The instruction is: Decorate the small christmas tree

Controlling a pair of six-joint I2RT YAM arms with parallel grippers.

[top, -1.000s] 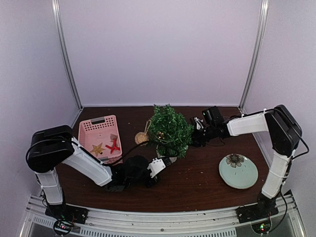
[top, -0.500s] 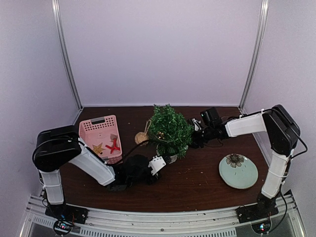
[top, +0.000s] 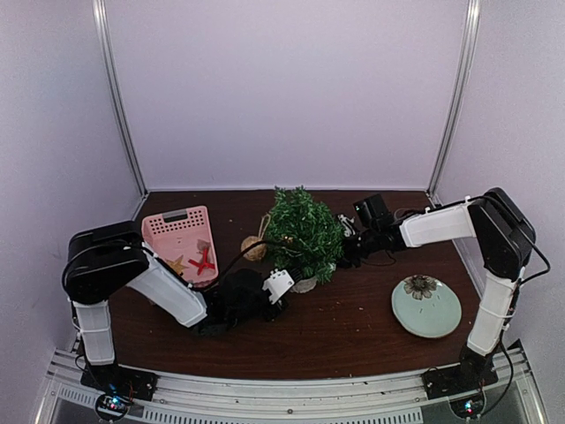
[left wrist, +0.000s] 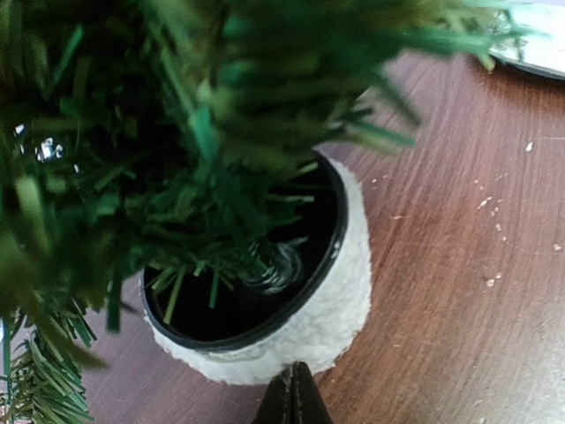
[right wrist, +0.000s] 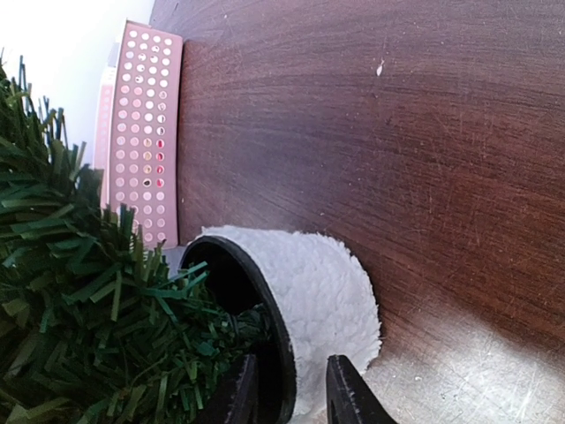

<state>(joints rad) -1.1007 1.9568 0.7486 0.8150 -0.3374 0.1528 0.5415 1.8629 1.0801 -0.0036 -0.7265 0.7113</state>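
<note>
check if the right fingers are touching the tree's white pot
Touching. The right wrist view shows the right fingers straddling the wall of the white pot, one inside the black rim, the other pressed into its fleecy outside.

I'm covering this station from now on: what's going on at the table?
Two robot arms are busy with a small Christmas tree in a white pot. The right gripper is clamped on the pot's rim, one finger inside and one outside. The left gripper is shut, its tip right at the pot's side. A gold star and a red ornament lie in the pink basket, not yet picked up.
</note>
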